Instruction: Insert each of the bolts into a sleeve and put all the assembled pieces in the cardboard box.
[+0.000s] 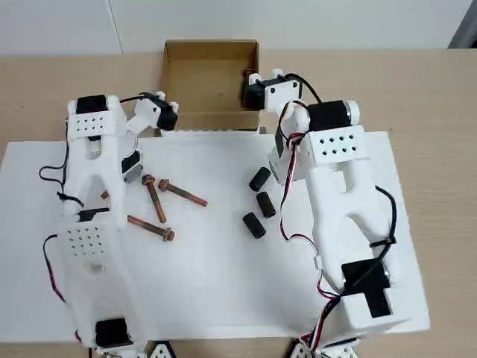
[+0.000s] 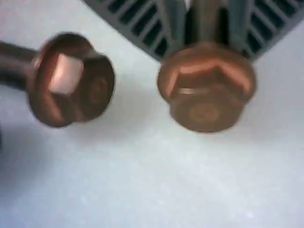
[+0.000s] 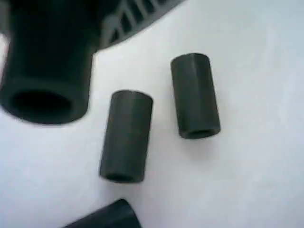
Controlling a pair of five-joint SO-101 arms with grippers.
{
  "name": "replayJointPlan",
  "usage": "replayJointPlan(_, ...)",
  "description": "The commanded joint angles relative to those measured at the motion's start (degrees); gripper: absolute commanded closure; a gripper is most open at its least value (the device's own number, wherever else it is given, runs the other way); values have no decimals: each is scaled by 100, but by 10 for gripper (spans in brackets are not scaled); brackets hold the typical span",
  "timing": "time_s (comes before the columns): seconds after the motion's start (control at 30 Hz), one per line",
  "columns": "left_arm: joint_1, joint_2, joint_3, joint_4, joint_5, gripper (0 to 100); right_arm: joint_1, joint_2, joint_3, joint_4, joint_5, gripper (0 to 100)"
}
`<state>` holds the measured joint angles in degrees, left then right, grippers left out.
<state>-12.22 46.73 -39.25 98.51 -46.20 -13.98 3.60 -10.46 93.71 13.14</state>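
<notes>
Cardboard box (image 1: 209, 52) at the desk's (image 1: 432, 89) far middle, one assembled piece inside; left gripper (image 2: 190, 23) clamps a bolt (image 2: 206, 88); right gripper (image 3: 95, 26) clamps a sleeve (image 3: 45, 66); loose sleeves (image 1: 266, 203) lie right of loose bolts (image 1: 182, 194).

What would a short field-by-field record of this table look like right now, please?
left jaws: shut on the held bolt, its shank running up between them
right jaws: shut on the held sleeve
loose bolts: three, lying on the white sheet beside the left arm
loose sleeves: three, lying on the sheet beside the right arm
cardboard box: open, at the sheet's far edge
assembled pieces: one visible, in the box; no loose bolt sits in a sleeve
</notes>
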Motion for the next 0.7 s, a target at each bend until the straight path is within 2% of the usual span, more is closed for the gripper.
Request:
replayJointPlan(0.0, 9, -70, -303, -26, -26, 995, -40, -330, -70, -13, -53, 995)
replayJointPlan(0.3, 18, -527, -681, 185, 9, 995, -145, -1138, -26, 57, -53, 995)
replayJointPlan(0.67, 492, -3200, 1332, 176, 0, 995, -435, -2141, 862, 145, -44, 995)
